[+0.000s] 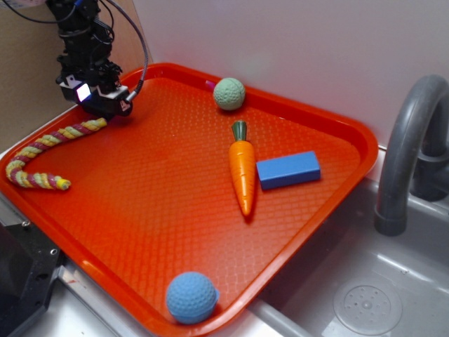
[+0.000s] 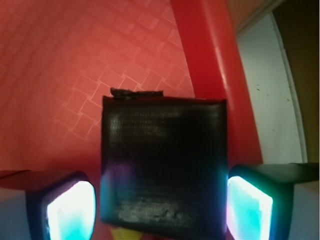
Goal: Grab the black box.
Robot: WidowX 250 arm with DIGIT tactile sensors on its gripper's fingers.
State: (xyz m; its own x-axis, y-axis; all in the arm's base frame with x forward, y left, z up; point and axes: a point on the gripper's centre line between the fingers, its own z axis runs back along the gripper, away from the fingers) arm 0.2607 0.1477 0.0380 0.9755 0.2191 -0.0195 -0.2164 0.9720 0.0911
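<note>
From the wrist view I have the black box [image 2: 164,170] filling the space between my two glowing fingertip pads [image 2: 70,210], one on each side. The gripper [image 2: 160,210] is spread a little wider than the box; I see a thin gap on each side, so I judge the pads are not yet pressing and nothing is held. The box sits on the textured floor of the red tray [image 2: 60,65], just beside the tray's raised rim on the right of this view.

To do this step well, I want to close slowly and evenly, keeping the box centred so both pads meet its flat sides together. The rim is close, so I should avoid drifting toward it, which could catch a finger. The box's top edge looks slightly frayed; I would grip on the side faces, low enough for a firm hold.

Further out, in the exterior view, the gripper [image 1: 105,98] is down at the tray's far left corner, with the box itself hidden under it. The braided rope [image 1: 49,151] lies just beside it. Well apart are the green ball [image 1: 229,93], the carrot [image 1: 243,168], the blue block [image 1: 288,170] and the blue ball [image 1: 191,297].
</note>
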